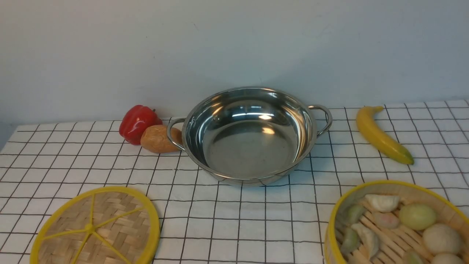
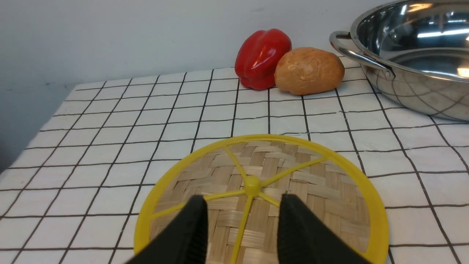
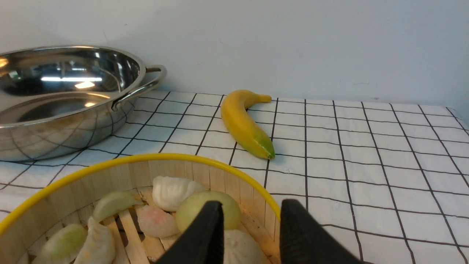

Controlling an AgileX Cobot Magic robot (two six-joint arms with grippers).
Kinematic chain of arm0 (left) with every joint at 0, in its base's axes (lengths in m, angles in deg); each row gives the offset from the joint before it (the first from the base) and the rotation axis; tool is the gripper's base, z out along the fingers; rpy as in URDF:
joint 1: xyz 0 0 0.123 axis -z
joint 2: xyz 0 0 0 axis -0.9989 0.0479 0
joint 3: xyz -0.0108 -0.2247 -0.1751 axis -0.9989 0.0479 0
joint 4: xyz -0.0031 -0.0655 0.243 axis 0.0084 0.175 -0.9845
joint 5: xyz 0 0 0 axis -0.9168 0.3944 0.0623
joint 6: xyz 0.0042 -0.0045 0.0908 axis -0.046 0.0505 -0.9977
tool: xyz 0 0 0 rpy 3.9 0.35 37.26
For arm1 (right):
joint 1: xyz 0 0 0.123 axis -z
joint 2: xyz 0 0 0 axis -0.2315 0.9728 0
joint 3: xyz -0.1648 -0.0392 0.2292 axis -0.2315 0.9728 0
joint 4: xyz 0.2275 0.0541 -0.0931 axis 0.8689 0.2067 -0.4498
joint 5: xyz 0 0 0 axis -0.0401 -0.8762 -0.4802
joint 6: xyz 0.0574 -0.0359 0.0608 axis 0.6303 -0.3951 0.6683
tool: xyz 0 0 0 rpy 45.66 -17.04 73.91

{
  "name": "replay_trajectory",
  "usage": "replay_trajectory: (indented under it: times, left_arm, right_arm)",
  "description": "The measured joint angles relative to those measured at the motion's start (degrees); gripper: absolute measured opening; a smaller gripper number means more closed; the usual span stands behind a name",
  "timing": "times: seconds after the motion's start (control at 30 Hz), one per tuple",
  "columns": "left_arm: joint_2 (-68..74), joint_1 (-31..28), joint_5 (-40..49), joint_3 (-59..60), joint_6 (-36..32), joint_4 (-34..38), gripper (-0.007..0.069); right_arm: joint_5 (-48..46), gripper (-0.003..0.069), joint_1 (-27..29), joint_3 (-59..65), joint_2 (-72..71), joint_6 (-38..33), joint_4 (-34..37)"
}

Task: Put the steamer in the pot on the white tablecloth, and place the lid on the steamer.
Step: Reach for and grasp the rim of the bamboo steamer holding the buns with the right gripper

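Observation:
The empty steel pot (image 1: 249,146) stands at the back middle of the white tablecloth (image 1: 238,227). The lid (image 1: 110,220) lies flat at the front left. In the left wrist view my left gripper (image 2: 243,200) hovers part open in front of the lid (image 2: 300,176), short of its near edge, with a yellow spoke showing between the fingers. The steamer (image 1: 421,191), filled with dumplings and buns, sits at the front right. My right gripper (image 3: 252,205) is part open, hovering near the steamer's right rim with neither finger inside. Neither gripper appears in the front view.
A red pepper (image 1: 138,123) and a brown bread roll (image 1: 159,139) lie against the pot's left handle. A banana (image 1: 381,135) lies to the right of the pot. A plain wall rises behind the table; the cloth's left edge shows at the far left.

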Motion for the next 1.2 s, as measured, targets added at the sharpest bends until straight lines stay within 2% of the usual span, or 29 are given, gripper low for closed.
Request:
replay_trajectory:
  times: [0.67, 0.77, 0.87, 1.1, 1.2]
  left_arm:
    - [0.0, 0.0, 0.0, 0.0, 0.0, 0.0, 0.0260]
    - [0.0, 0.0, 0.0, 0.0, 0.0, 0.0, 0.0260]
    - [0.0, 0.0, 0.0, 0.0, 0.0, 0.0, 0.0260]
    - [0.0, 0.0, 0.0, 0.0, 0.0, 0.0, 0.0260]
    - [0.0, 0.0, 0.0, 0.0, 0.0, 0.0, 0.0260]
  right_arm:
    - [0.1, 0.0243, 0.0, 0.0, 0.0, 1.5, 0.7]
    - [3.3, 0.0243, 0.0, 0.0, 0.0, 5.2, 3.3]
    - [7.7, 0.0243, 0.0, -0.2, 0.0, 6.0, 4.9]
    - [6.5, 0.0243, 0.0, -11.3, -0.1, 5.0, 4.8]
    - [-0.4, 0.0243, 0.0, -19.3, 0.1, 3.7, 6.6]
